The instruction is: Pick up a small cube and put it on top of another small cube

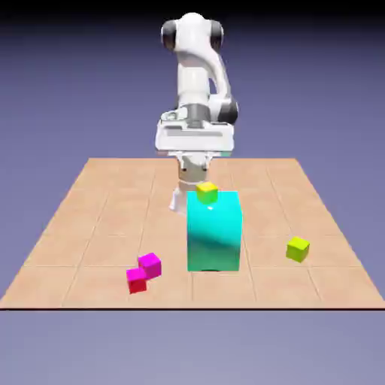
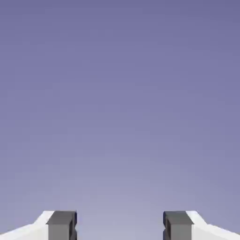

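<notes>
Holding my fingers (image 2: 119, 227) apart and empty, I risk grabbing the hot-pink cube (image 1: 136, 280) touching the magenta cube (image 1: 150, 264).

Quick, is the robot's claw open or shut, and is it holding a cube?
Gripper: open, holding nothing; only plain backdrop shows between its fingertips.

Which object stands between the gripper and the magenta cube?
In the exterior view, the big cyan block, a lime cube atop it, stands partly between the gripper and the magenta cube.
</notes>
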### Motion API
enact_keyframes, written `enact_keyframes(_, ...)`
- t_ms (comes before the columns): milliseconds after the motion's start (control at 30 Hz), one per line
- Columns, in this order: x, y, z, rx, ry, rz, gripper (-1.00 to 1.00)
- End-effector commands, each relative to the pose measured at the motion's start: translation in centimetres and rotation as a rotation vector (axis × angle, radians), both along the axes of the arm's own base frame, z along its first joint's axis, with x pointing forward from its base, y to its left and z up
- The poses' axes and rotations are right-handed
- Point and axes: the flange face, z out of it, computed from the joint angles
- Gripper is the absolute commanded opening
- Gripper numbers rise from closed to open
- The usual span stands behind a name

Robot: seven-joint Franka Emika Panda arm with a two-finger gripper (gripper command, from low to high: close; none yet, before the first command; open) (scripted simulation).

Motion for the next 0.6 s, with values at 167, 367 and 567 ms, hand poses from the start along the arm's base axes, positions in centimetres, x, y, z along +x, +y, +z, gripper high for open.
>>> enact_keyframes(167, 3.6, -5.0, -6.1, 0.161, 0.303, -0.205, 0.0)
enact_keyframes(367, 5.4, -9.9, -12.8, 0.314, 0.593, -0.415, 0.0)
enact_keyframes(567, 5.5, -14.4, -19.7, 0.46, 0.865, -0.627, 0.0)
